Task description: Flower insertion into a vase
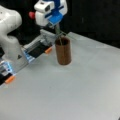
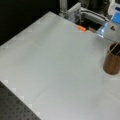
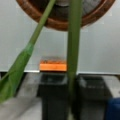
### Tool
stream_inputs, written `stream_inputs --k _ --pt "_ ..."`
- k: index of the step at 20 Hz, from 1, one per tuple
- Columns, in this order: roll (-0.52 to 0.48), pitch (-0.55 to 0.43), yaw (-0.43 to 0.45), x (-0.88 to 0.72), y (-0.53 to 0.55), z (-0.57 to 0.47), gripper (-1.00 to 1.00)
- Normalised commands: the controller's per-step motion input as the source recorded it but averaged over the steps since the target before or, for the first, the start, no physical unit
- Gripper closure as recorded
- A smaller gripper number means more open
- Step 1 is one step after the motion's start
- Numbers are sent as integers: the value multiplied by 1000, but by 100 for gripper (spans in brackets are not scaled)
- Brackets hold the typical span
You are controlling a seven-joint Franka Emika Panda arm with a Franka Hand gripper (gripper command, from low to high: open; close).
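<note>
two dark fingers point(image 3: 53, 97) fill the bottom of the wrist view, closed on a green stem point(image 3: 73, 50) that runs straight up between them toward twelve o'clock, where its end passes over the brown rim of the vase point(image 3: 60, 23). a second, thinner green stalk point(image 3: 37, 32) slants from the leaf point(image 3: 12, 75) at eight o'clock up into the same opening. only this view shows the grip and the leaf; it also shows an orange block point(image 3: 53, 65) just beyond the fingers.

in a front view the gripper point(image 1: 58, 27) hangs below the white and blue wrist, directly above the vase point(image 1: 63, 51), with the stem point(image 1: 59, 33) reaching down to the vase's open top. the vase stands upright on the grey table point(image 1: 75, 95), near the arm's base at nine o'clock.

in a front view the vase point(image 2: 112, 62) sits at the three o'clock edge, a pale thin stem point(image 2: 113, 48) leaning out of its mouth; the fingers themselves are not visible here.
</note>
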Motion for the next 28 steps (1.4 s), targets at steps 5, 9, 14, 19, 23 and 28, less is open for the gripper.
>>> stream_inputs --k 5,9,14,19,23,28 --pt "27 108 -102 -275 118 12 100" --pt "10 107 -99 -185 94 -1 100" --pt "7 113 -99 -141 99 31 100" --pt "6 218 -108 -129 120 153 100" --pt "5 269 -104 -60 91 189 100" --pt "10 270 -93 43 28 146 100"
